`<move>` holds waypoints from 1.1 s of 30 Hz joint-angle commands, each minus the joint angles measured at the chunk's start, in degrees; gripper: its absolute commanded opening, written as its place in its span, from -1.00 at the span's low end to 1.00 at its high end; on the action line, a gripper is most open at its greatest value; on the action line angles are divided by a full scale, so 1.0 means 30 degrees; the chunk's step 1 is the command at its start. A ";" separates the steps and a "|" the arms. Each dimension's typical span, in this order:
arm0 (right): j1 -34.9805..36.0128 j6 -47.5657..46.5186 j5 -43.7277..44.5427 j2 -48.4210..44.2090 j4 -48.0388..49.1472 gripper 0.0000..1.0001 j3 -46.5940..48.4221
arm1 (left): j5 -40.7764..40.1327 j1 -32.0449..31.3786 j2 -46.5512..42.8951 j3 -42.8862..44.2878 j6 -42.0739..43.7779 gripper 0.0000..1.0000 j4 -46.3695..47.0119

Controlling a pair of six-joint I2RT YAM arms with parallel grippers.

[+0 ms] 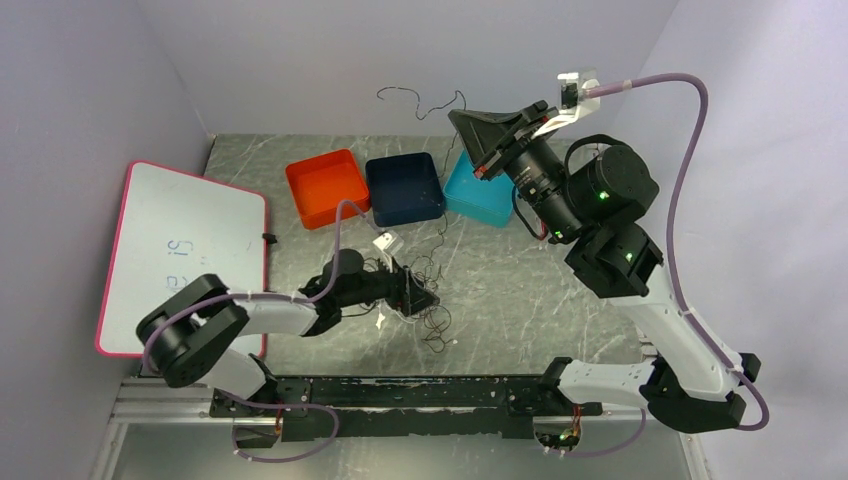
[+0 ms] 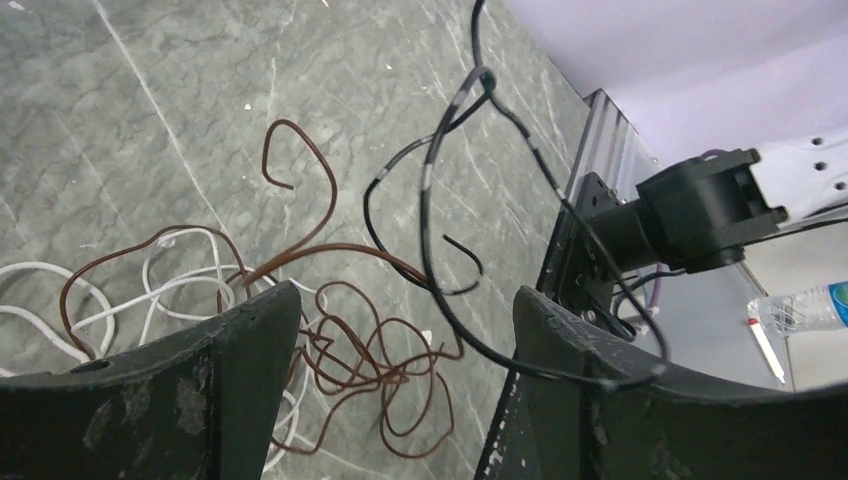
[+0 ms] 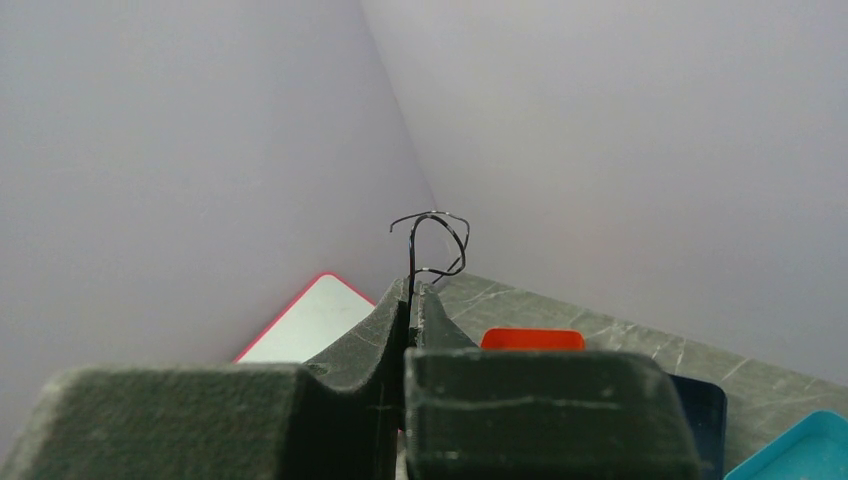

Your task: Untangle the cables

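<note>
"Holding it way up there, the right gripper — what for?"

"Its jaws are pressed together on one black cable, and the free end curls just above the tips, over at the far side. I'd guess it's lifted high so that strand hangs clear of the heap and shows where it snags."

"And the rest of it?"

"The tangle lies in the middle of the table, nearer the left arm. The left gripper hovers low over it, spread wide and pinching nothing. Brownish-red loops and a white cable lie on the table below the gap, and a black strand drapes across one finger."

"Why open, then?"

"Probably ready to pin down or pick up a loop — something to hold the pile while the other arm draws the black one free. The risk is the whole knot lifting with it."
</note>
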 commanded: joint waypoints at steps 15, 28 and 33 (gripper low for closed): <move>-0.0077 -0.1463 0.1572 -0.0665 0.0346 -1.00 0.0950 | -0.2933 -0.0829 0.2104 0.0556 0.0060 -0.35 0.0709; -0.0049 -0.5020 0.3102 -0.0429 0.1197 -1.00 0.3525 | -0.4195 -0.0828 0.1493 -0.1868 -0.0283 -0.86 -0.0220; -0.0047 -0.6465 0.4001 -0.0373 0.1609 -1.00 0.4441 | -0.4802 -0.0813 0.1625 -0.2210 -0.0424 -0.86 -0.0848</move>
